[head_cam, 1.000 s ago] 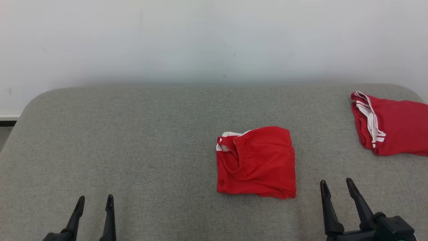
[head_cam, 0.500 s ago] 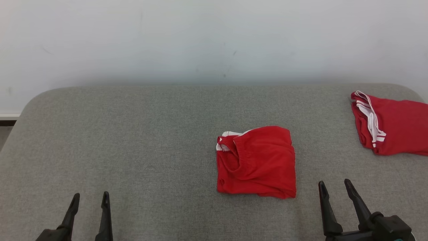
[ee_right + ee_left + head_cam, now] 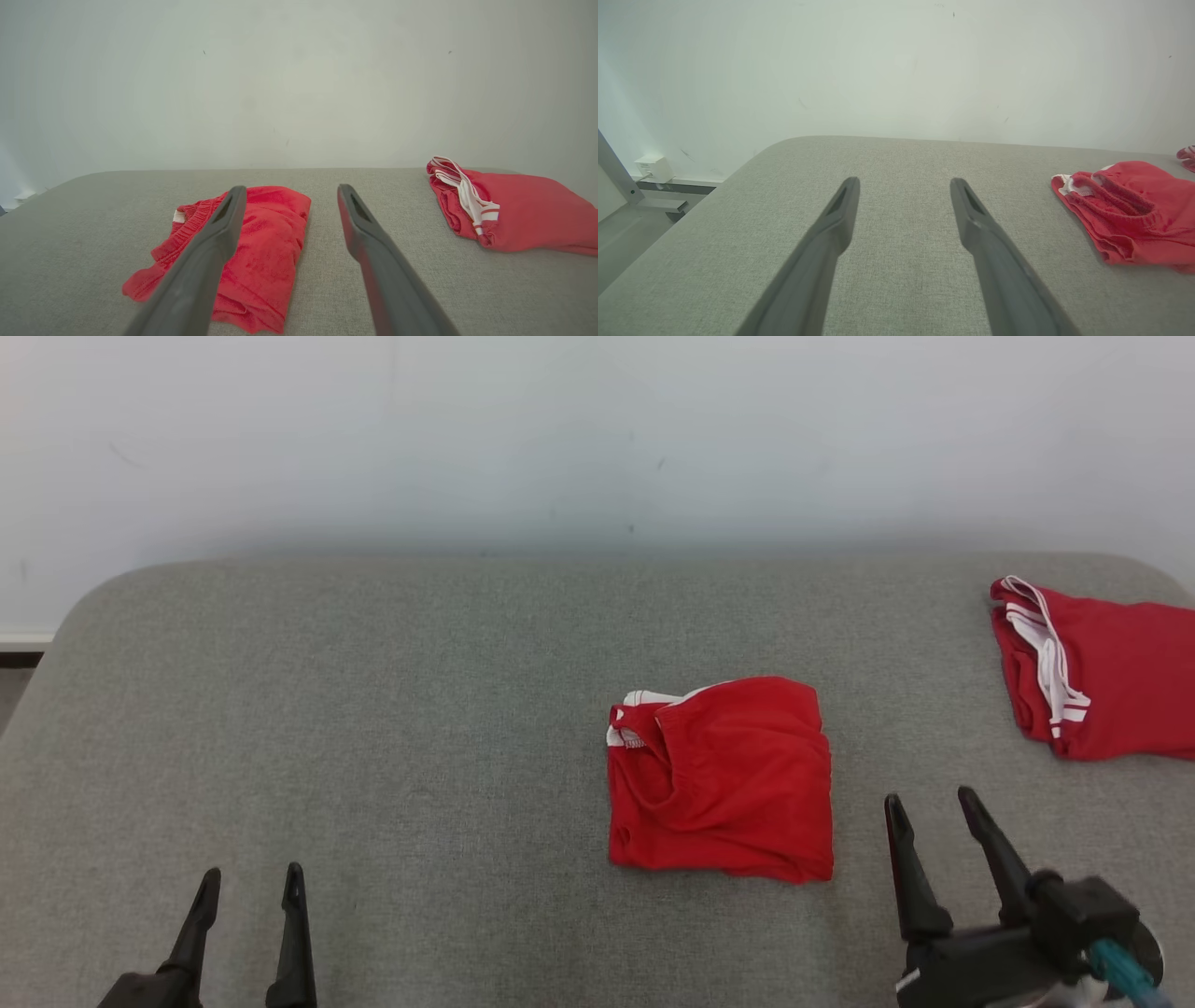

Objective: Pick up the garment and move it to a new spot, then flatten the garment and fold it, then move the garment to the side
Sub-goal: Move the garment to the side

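Red garment (image 3: 719, 779) lies folded; my right gripper (image 3: 928, 794) has edged closer, spread empty like left gripper (image 3: 254, 870), side move looks next

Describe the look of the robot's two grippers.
The left gripper and right gripper each have two long, slim, dark fingers tapering to blunt tips, with a narrow slot recessed near each tip. The right one's base is a blocky black housing with a teal cable running from it.

Red shorts (image 3: 719, 779) w/ white trim; 2nd garment (image 3: 1111, 677) red, white stripes; desk (image 3: 373, 709) grey; wall (image 3: 560, 429) white.
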`<state>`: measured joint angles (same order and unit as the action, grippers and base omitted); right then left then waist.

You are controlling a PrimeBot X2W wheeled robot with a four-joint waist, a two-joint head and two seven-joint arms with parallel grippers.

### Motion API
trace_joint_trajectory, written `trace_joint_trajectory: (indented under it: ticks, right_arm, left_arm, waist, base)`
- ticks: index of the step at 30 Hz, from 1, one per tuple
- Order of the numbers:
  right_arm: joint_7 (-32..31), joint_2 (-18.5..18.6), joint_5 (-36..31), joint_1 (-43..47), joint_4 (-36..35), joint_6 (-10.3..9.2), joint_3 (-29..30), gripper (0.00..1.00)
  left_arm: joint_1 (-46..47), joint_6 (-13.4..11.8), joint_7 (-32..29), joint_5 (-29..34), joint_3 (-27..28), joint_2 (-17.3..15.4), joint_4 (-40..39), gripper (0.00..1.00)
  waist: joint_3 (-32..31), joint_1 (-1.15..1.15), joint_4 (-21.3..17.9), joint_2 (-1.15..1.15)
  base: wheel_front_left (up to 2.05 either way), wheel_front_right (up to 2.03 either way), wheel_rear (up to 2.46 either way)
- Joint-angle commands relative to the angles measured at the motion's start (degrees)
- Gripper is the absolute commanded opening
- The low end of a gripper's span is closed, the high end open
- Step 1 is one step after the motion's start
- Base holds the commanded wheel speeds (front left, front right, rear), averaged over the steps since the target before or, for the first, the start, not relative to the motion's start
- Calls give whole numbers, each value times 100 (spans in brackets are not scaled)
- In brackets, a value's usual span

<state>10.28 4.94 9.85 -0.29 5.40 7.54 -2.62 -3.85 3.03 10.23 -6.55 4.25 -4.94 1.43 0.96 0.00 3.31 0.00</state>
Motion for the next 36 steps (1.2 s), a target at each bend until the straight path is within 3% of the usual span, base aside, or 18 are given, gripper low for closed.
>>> trace_joint_trajectory:
  ticks: [1,9,18,33,34,35,36]
  right_arm:
    - [-74,74,-49,-157,64,-15,9,100]
    - [-650,260,-83,-1281,888,-15,54,100]
    - [-787,437,-122,-2220,2289,-15,12,100]
    - [-557,108,-11,-2875,4319,-15,-31,100]
    - [-542,26,130,-2896,4384,-6,-99,38]
    - [-517,-19,251,-2912,4439,3,-170,0]
    - [-514,-28,287,-2924,4492,4,-259,0]
  left_arm:
    - [76,-20,48,-16,-19,-19,21,100]
    - [316,-29,183,-75,-109,2,174,100]
    - [600,-17,344,-156,-250,45,428,100]
    - [1004,-23,469,-181,-331,14,679,100]
    - [1017,-33,476,-178,-331,15,681,100]
    - [1025,-45,480,-177,-331,18,683,100]
    - [1030,-44,484,-179,-331,18,689,100]
  waist:
    - [84,0,47,0]
    - [440,0,304,0]
    - [857,0,672,0]
    - [1343,0,745,0]
    - [1343,0,731,0]
    - [1341,0,715,0]
    - [1333,0,691,0]
  base:
    - [0,0,0]
    - [0,0,0]
    - [0,0,0]
    - [0,0,0]
    - [0,0,0]
    - [0,0,0]
    - [0,0,0]
